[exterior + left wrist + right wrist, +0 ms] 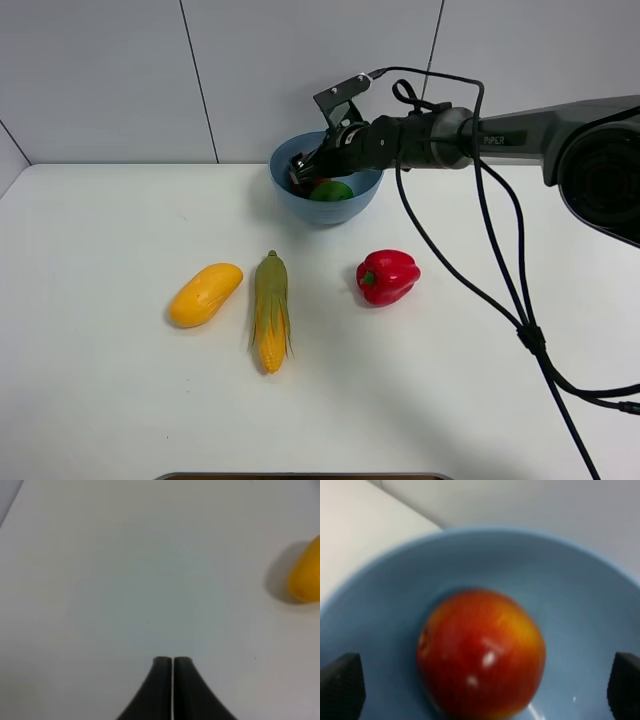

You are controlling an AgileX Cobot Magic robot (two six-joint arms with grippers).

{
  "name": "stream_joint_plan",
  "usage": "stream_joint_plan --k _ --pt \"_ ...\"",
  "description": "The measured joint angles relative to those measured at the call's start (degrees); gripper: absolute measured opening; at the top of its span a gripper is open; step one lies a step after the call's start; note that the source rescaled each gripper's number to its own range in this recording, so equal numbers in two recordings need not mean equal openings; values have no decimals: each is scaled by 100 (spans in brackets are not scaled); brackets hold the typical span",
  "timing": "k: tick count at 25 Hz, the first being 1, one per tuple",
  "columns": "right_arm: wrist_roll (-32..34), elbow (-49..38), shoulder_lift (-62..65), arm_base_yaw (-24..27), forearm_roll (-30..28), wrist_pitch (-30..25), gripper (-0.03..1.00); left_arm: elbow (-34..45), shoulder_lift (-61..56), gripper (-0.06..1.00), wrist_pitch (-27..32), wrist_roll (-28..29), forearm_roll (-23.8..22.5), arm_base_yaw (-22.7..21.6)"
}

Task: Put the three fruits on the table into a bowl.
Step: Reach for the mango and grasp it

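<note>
One mango [205,294], long axis toward corn [271,312]

robot lab bench, plain white table [100,400], grey panel wall [100,70], dangling cables [520,310]

Glossy red fruit [480,652] and green lime [332,191] inside light-blue bowl [325,212]; yellow-orange mango [205,294] lying on white table [100,400].

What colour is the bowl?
Light blue all over, with no pattern. The bowl shows best in the right wrist view.
</note>
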State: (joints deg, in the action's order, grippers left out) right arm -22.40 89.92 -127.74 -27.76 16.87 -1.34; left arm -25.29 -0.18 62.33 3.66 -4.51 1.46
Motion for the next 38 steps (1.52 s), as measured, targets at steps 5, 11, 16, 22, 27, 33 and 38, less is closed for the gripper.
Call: stream_joint_plan --k 5,11,16,22,27,33,38 --pt "0 0 372 -64 -4 -81 98 0 0 0 0 0 0 0" --pt "0 0 1155 -81 -24 -353 98 0 0 0 0 0 0 0" --pt "0 0 1934 -81 -207 -735 98 0 0 0 0 0 0 0" --pt "1 0 2884 -88 -583 -1454 98 0 0 0 0 0 0 0" --pt "164 0 3482 -88 -758 -2223 98 0 0 0 0 0 0 0" --pt "633 0 4271 -88 -1323 -2965 98 0 0 0 0 0 0 0" --pt "757 4 5006 -88 -1873 -3740 98 0 0 0 0 0 0 0"
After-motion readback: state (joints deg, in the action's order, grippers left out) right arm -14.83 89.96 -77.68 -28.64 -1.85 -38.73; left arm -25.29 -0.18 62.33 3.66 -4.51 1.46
